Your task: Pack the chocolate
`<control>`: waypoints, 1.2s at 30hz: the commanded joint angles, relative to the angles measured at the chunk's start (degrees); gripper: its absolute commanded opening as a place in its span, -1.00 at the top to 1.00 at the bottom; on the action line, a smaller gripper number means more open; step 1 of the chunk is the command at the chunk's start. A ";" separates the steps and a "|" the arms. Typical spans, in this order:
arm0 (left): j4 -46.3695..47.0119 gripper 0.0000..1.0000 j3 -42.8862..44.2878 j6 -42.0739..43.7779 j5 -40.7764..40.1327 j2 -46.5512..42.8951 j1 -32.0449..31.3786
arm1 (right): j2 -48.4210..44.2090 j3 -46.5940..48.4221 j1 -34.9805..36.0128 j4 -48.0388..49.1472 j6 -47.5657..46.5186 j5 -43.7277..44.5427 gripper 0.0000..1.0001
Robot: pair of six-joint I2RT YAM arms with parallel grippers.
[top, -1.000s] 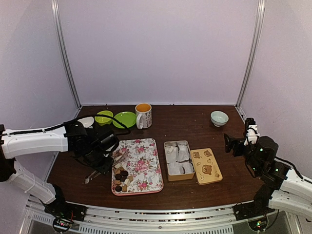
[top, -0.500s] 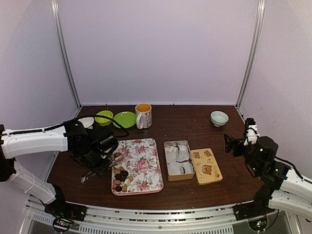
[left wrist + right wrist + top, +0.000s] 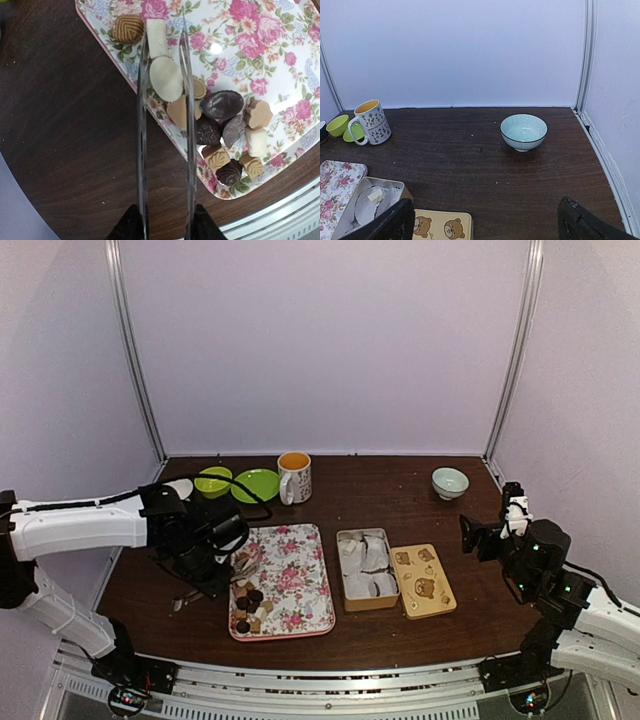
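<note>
The left gripper [image 3: 165, 227], partly closed, pinches the tongs [image 3: 142, 125], whose tips straddle pale chocolate [image 3: 166, 77] on the tray [image 3: 240, 30]. The right gripper [image 3: 487, 227] is spread wide and holds nothing above the worktop [image 3: 470, 150].

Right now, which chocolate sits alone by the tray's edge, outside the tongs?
The round, ribbed brown chocolate at the floral tray's corner. The white pieces show between the tongs' arms; the rest cluster on the other side.

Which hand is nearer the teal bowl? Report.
Right. The right hand hangs open in front of the teal bowl; the left hand, gripping tongs, is far left, at the floral tray.
</note>
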 commanded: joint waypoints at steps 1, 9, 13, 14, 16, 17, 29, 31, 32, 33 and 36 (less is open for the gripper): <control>3.22 0.29 2.33 1.57 1.24 0.88 0.45 | 0.09 -0.18 -0.14 -0.15 0.13 0.94 -1.00; 3.40 0.32 3.33 1.57 -0.48 4.21 0.45 | -0.13 -0.27 -0.17 -0.23 0.15 0.94 -1.00; 3.40 0.33 3.55 1.26 -1.27 4.64 0.44 | -0.17 -0.43 -0.17 -0.24 0.24 1.07 -1.00; 3.40 0.34 3.61 1.20 -1.30 4.81 0.45 | -0.14 -0.44 -0.17 -0.23 0.24 1.03 -1.00; 3.29 0.41 3.89 1.33 -1.25 5.03 0.45 | -0.22 -0.42 -0.15 -0.23 0.21 1.05 -1.00; 3.17 0.43 4.16 1.35 -1.10 5.12 0.45 | -0.22 -0.39 -0.17 -0.22 0.24 1.03 -1.00; 4.31 0.50 10.40 2.85 3.65 -1.22 -1.30 | -0.20 -0.39 -0.16 -0.24 0.24 1.03 -1.00; 6.79 0.51 10.47 3.03 5.62 -2.50 -1.40 | -0.21 -0.39 -0.17 -0.19 0.24 1.03 -1.00; 8.30 0.51 10.40 3.03 6.68 -3.05 -1.40 | -0.23 -0.37 -0.19 -0.19 0.23 1.00 -1.00; 9.77 0.51 10.32 3.00 7.15 -3.44 -1.40 | -0.25 -0.40 -0.17 -0.23 0.29 0.97 -1.00; 16.08 0.51 9.76 2.32 10.54 -4.17 -1.43 | -0.20 -0.36 -0.17 -0.24 0.21 1.02 -1.00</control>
